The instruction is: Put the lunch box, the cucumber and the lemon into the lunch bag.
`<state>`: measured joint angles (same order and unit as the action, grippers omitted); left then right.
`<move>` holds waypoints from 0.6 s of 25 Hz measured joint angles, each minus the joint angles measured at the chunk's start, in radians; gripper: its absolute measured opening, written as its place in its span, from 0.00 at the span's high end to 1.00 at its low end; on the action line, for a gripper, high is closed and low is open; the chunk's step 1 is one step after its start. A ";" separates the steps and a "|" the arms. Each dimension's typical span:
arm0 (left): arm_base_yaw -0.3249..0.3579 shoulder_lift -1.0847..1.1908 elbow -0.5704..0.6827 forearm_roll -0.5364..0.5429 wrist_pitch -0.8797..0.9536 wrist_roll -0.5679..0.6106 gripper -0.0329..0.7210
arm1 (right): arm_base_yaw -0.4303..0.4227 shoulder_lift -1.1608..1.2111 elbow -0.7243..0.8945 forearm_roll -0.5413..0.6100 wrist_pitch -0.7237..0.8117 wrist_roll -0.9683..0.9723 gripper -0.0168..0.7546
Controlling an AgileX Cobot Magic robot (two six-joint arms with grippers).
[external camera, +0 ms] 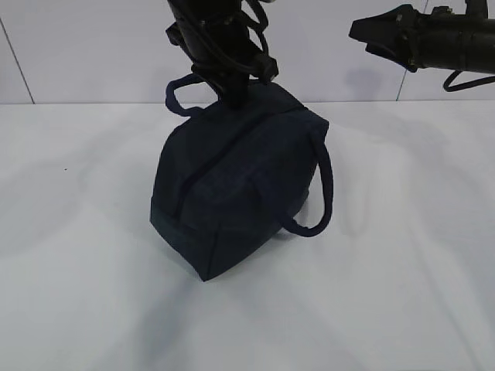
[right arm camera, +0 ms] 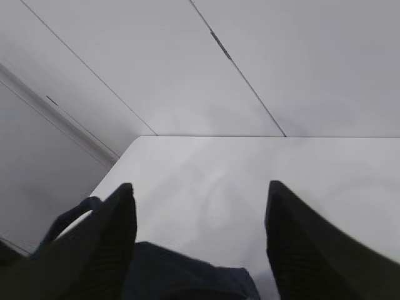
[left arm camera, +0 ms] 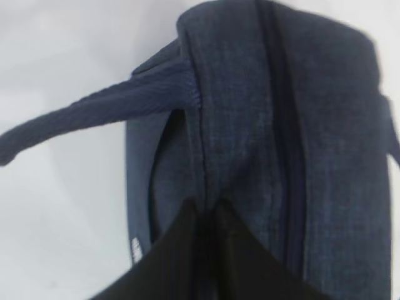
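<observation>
Toward the far edge of the desk (external camera: 402, 270), about midway along it: the lunch bag (external camera: 232, 185), upright, 1 end turned to the near edge, 2 loop handles (external camera: 321, 193) hanging out to the sides. Along its top, the zipper (left arm camera: 284, 156) — drawn shut as far as the left wrist view shows.

At the far end of the bag's top, the left gripper (left arm camera: 209, 209), fingers (left arm camera: 169, 250) drawn close together with a ridge of navy fabric running in between the tips; cannot tell whether pinched or merely touched. High over the far right corner, the right gripper (right arm camera: 200, 206) — spread wide, nothing between the fingers, well apart from the bag.

Judged as the closing stage: packing and zipping apparently done, letting go left to do. Next move calls for easing the left fingers off the fabric and rising straight up, so as not to drag or tip the bag.

No sign of the lunch box, the cucumber or the lemon anywhere — presumably inside, but not checkable. Zipper pull and logo out of sight; left fingertips hidden behind the bag in the exterior view.
</observation>
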<state>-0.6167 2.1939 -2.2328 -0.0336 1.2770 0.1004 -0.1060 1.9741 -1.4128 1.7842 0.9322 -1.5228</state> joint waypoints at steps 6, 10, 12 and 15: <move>0.030 0.002 -0.007 0.034 -0.057 -0.027 0.42 | -0.002 0.000 -0.002 -0.046 0.034 0.044 0.35; 0.046 0.002 -0.007 0.056 -0.059 -0.052 0.33 | -0.002 -0.004 -0.002 -0.068 0.090 0.062 0.37; 0.047 -0.003 -0.007 0.083 -0.065 -0.061 0.32 | -0.002 -0.021 -0.002 -0.080 0.108 0.066 0.41; 0.047 -0.031 -0.007 0.122 -0.086 -0.089 0.32 | -0.002 -0.079 -0.002 -0.089 0.110 0.068 0.45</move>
<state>-0.5700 2.1626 -2.2395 0.0888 1.1907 0.0118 -0.1082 1.8953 -1.4144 1.6957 1.0422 -1.4547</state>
